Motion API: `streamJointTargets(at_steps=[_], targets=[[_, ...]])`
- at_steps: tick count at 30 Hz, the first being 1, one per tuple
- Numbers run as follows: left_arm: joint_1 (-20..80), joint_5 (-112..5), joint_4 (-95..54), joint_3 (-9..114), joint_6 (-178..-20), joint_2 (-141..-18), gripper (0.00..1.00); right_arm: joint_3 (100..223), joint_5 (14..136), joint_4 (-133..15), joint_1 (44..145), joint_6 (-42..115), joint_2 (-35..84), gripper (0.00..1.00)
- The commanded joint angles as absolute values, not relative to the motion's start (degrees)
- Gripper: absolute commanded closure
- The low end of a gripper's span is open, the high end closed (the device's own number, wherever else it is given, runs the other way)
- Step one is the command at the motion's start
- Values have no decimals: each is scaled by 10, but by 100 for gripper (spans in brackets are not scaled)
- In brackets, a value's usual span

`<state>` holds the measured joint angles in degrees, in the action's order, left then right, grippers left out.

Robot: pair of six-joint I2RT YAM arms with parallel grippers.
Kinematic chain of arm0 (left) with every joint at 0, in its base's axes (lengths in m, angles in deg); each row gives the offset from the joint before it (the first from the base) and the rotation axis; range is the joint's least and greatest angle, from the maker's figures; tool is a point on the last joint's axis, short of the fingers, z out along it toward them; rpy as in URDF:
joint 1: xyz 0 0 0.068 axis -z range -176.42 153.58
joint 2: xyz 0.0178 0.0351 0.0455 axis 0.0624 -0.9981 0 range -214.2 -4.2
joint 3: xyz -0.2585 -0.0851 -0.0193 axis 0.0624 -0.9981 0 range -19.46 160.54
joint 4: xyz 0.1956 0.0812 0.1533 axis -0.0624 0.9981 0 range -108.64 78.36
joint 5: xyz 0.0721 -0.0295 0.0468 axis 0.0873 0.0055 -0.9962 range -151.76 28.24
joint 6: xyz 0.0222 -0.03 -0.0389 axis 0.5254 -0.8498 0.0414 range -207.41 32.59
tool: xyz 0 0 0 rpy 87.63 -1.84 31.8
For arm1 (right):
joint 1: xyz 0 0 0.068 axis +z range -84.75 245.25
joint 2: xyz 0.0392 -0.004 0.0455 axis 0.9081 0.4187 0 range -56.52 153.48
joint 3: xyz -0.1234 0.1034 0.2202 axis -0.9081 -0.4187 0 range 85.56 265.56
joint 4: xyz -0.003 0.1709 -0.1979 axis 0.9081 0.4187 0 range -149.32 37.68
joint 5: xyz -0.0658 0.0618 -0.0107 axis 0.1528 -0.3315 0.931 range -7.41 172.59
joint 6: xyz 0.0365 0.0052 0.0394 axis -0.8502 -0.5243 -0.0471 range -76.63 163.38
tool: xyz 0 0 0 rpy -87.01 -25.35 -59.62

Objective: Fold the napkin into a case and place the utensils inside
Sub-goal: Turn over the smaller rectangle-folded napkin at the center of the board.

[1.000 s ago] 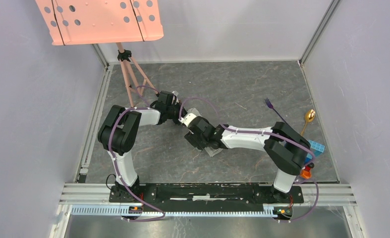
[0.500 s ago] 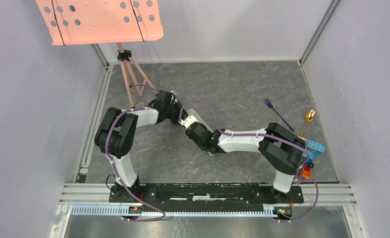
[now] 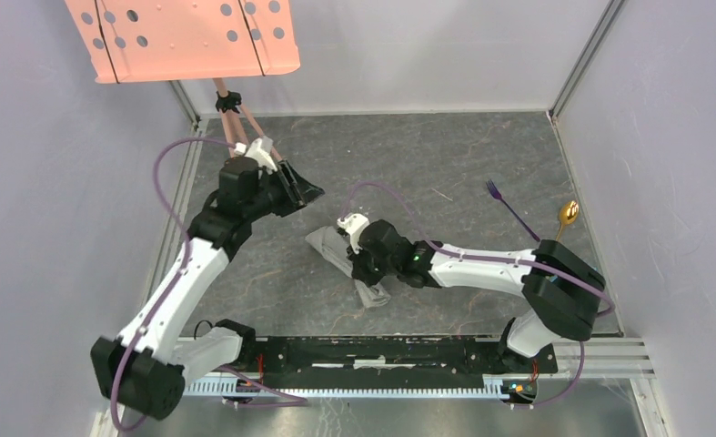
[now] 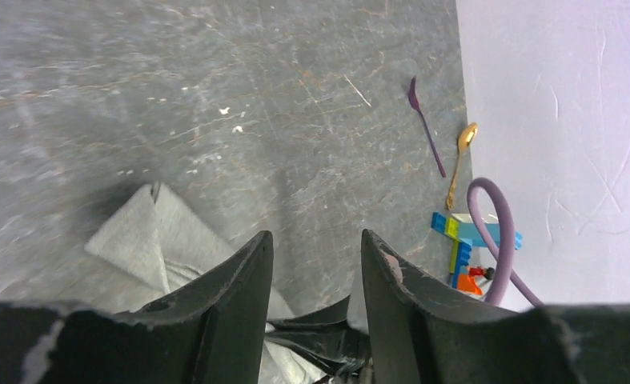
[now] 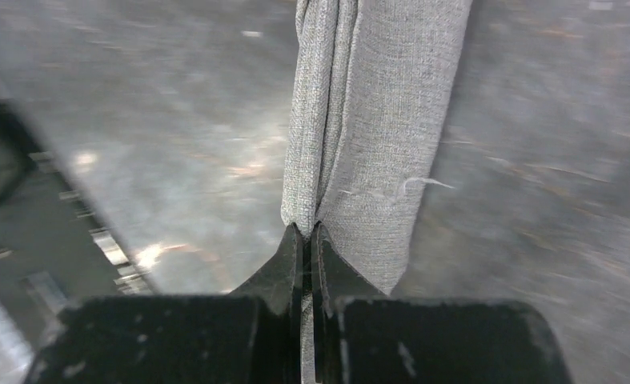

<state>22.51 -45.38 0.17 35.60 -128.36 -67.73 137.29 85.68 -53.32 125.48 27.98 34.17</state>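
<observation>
Folding step: right gripper (image 5: 307, 240) clamps the napkin (image 3: 338, 253) at the middle of the table (image 3: 445, 146), left gripper (image 4: 315, 237) parted, empty; next move likely needs the fold laid flat before fetching fork (image 3: 505, 203) and spoon (image 3: 567, 216).

A salmon-pink perforated panel (image 3: 183, 38) sits high up, beyond and to the left of the left gripper (image 3: 307, 192). It is carried on a pink tripod (image 3: 228, 100) whose legs come down to the table (image 3: 427, 150) just behind that gripper. The table is dark grey, stone-patterned and scuffed. In the left wrist view, toy blocks (image 4: 458, 240) in blue, green and orange lie ahead of the gripper and off to its right, close to the white wall (image 4: 559, 120). A metal rail (image 3: 179, 182) runs along the table edge to the gripper's left.
</observation>
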Motion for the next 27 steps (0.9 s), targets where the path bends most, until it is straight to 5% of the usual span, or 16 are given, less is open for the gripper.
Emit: streamJointTargets(at_steps=[1, 16, 19, 21, 25, 27], targets=[[214, -521, 141, 362, -1225, -590, 48, 1328, 615, -686, 1254, 147, 304, 100], [214, -480, 189, 349, -1208, -557, 48, 1138, 355, -1125, 1104, -139, 419, 96], [214, -459, 172, 340, -1205, -580, 48, 1152, 333, -1047, 1058, -61, 438, 85], [215, -432, 157, 328, -1201, -597, 47, 1204, 334, -897, 1028, 60, 443, 69], [216, -374, 105, 282, -1207, -637, 47, 1342, 546, -525, 994, 332, 389, 37], [217, -345, 62, 249, -1224, -656, 47, 1366, 615, -472, 996, 361, 347, 33]])
